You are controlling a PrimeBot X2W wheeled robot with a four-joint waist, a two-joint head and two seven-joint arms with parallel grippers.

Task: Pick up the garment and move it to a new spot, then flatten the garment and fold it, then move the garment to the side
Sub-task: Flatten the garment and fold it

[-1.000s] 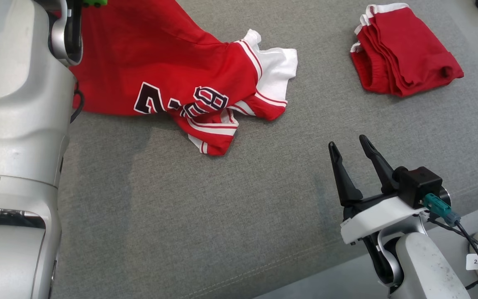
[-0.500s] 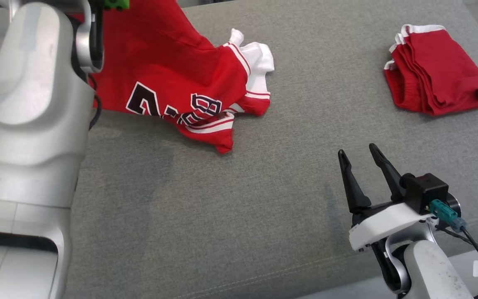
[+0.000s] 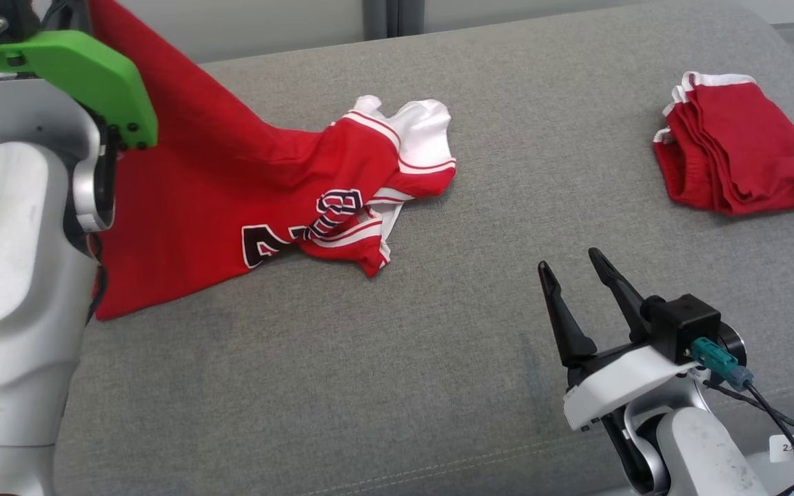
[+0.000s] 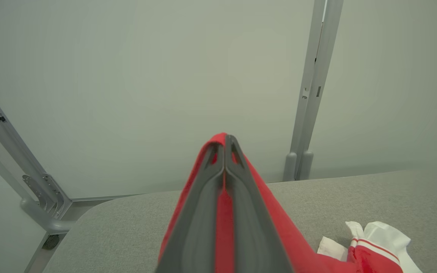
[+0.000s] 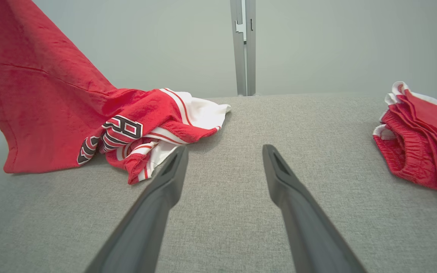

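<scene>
The garment (image 3: 231, 186) is a red jersey with white trim and dark numerals. One end is lifted at the upper left, and the sleeves and numbered part trail on the grey cushion. My left gripper (image 4: 225, 142) is shut on the garment (image 4: 279, 227), with red cloth pinched between its fingers and draping down both sides. In the head view the gripper's green wrist mount (image 3: 73, 69) sits at the top left, in front of the raised cloth. My right gripper (image 3: 568, 259) stands open and empty at the lower right, well apart from the garment (image 5: 51, 94). Nothing is between the right gripper's fingers (image 5: 224, 151).
A folded pair of red shorts (image 3: 741, 162) with white trim lies at the far right of the grey cushioned surface (image 3: 369, 386). A pale wall with a metal post (image 4: 309, 113) rises behind the cushion's far edge. The cushion's front edge runs just below my right gripper.
The head camera has tilted up. My left gripper has moved the held end of the garment along at about the same height. The right gripper stays open in place.
</scene>
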